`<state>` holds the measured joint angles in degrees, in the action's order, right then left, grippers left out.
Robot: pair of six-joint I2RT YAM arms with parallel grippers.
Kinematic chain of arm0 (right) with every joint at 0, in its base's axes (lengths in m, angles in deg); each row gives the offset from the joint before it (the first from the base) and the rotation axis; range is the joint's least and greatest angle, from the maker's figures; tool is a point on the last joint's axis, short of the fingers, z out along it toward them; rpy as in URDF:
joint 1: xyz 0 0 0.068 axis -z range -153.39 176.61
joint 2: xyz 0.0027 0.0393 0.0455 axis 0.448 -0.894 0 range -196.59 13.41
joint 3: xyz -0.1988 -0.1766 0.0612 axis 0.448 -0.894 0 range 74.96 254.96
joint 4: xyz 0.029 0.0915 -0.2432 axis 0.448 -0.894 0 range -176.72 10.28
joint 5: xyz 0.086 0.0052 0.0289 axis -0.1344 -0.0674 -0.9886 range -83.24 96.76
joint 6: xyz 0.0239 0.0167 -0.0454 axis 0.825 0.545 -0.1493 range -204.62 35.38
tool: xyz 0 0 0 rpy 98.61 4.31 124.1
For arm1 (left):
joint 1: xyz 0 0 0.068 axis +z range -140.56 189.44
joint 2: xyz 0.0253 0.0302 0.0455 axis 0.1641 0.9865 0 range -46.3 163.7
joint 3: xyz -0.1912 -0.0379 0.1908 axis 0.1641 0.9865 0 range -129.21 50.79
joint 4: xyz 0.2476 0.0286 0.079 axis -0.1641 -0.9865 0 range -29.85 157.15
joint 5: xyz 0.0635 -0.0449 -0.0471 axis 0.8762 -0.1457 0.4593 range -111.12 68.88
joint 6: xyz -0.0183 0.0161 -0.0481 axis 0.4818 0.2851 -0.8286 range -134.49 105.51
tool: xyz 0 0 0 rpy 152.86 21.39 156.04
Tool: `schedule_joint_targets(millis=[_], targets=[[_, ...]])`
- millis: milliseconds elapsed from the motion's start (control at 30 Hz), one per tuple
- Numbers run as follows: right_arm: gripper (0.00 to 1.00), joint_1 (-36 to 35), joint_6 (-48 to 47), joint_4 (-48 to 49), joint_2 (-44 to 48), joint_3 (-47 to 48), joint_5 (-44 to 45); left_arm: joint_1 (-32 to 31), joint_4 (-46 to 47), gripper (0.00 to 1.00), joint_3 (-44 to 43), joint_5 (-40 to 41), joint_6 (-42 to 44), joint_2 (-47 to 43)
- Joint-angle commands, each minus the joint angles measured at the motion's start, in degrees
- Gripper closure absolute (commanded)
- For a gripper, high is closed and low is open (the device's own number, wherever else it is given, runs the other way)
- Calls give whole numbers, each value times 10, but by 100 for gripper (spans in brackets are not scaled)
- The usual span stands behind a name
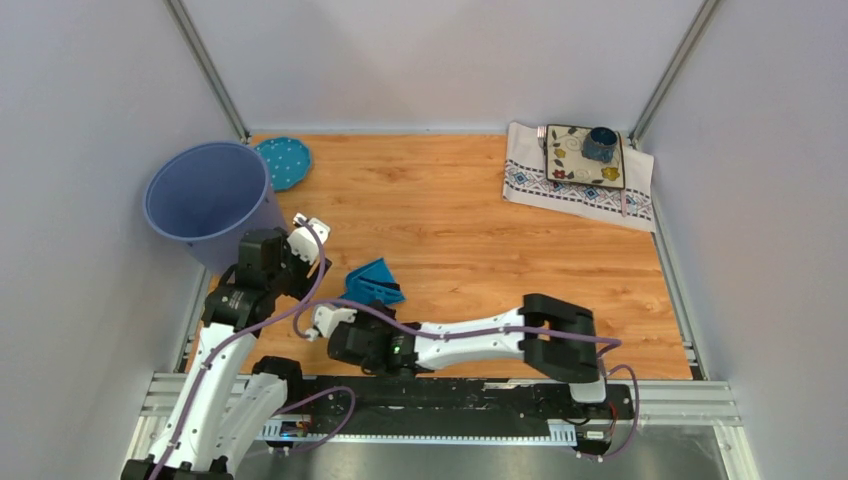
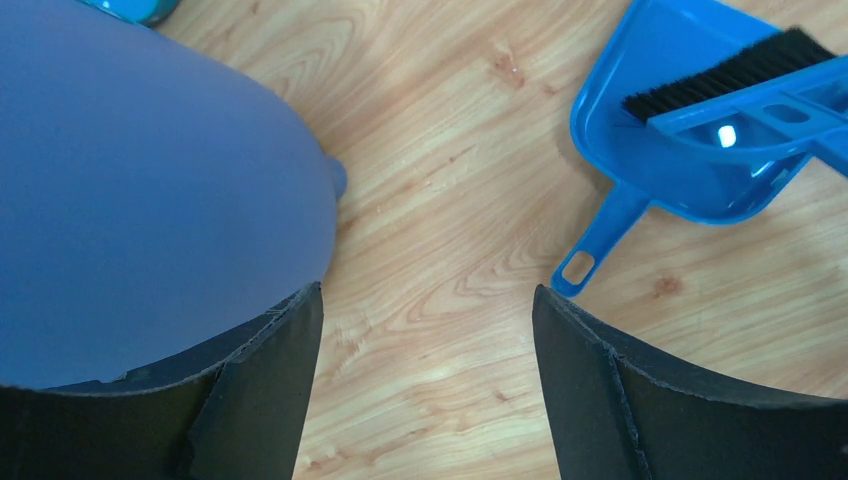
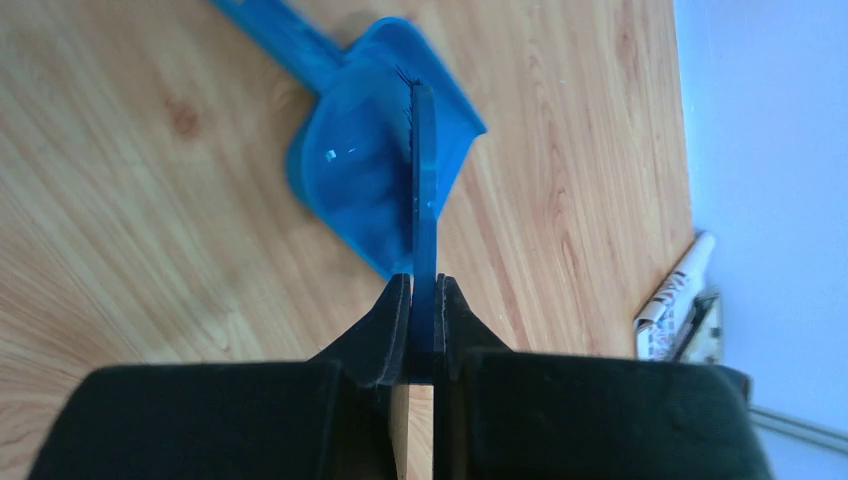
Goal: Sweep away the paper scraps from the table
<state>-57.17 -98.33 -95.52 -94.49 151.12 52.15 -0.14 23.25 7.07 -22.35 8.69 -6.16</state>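
Observation:
No paper scraps show on the table [image 1: 450, 230] in any view. A blue dustpan [image 1: 372, 281] lies on the wood just in front of both arms. My right gripper [image 1: 352, 308] is shut on the thin handle of a blue brush [image 3: 424, 180], whose black bristles [image 2: 718, 76] rest in the dustpan [image 3: 345, 170]. My left gripper [image 1: 312, 233] is open and empty, well above bare wood. It hangs between the bin and the dustpan's handle [image 2: 600, 240]. The wrist views show both grippers: the left [image 2: 427, 300] and the right [image 3: 423, 285].
A tall blue-grey bin [image 1: 205, 195] stands at the left edge, close against my left gripper; it also shows in the left wrist view [image 2: 150, 180]. A teal dotted plate [image 1: 283, 162] lies behind it. A patterned white cloth [image 1: 575, 185] with a decorated plate and a dark cup [image 1: 600, 143] sits back right.

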Motion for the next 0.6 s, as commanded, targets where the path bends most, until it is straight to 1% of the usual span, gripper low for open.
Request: schedule_joint_targets(millis=[0, 33, 67, 100, 167, 200, 233, 267, 400, 467, 500, 533, 567], targets=[[100, -29, -76, 19, -61, 52, 57, 6, 23, 18, 9, 11, -13, -1], [96, -31, -74, 9, -66, 57, 58, 7, 25, 18, 10, 11, -12, -1], [75, -34, -69, 2, -71, 64, 54, 7, 26, 18, 11, 10, -10, -1], [63, -37, -62, -11, -72, 77, 45, 7, 26, 18, 13, 11, -10, -2], [50, -43, -47, -31, -71, 85, 40, 7, 25, 18, 15, 10, -10, -2], [31, -46, -47, -34, -63, 85, 41, 8, 26, 18, 16, 9, -9, -2], [28, -50, -47, -40, -58, 85, 39, 7, 27, 18, 16, 8, -9, -1], [27, -58, -45, -44, -51, 85, 37, 8, 28, 18, 17, 10, -9, -1], [26, -78, -31, -77, -5, 80, 2, 8, 31, 18, 17, 6, -5, 4], [26, -91, -16, -102, 34, 76, -44, 8, 32, 18, 17, 5, -5, 8], [27, -95, -11, -115, 46, 78, -75, 9, 33, 18, 17, 0, -3, 8], [27, -96, -4, -155, 78, 81, -186, 8, 33, 18, 18, -3, -2, 10], [28, -94, 3, -178, 92, 89, -256, 8, 34, 18, 21, -7, -1, 11]])
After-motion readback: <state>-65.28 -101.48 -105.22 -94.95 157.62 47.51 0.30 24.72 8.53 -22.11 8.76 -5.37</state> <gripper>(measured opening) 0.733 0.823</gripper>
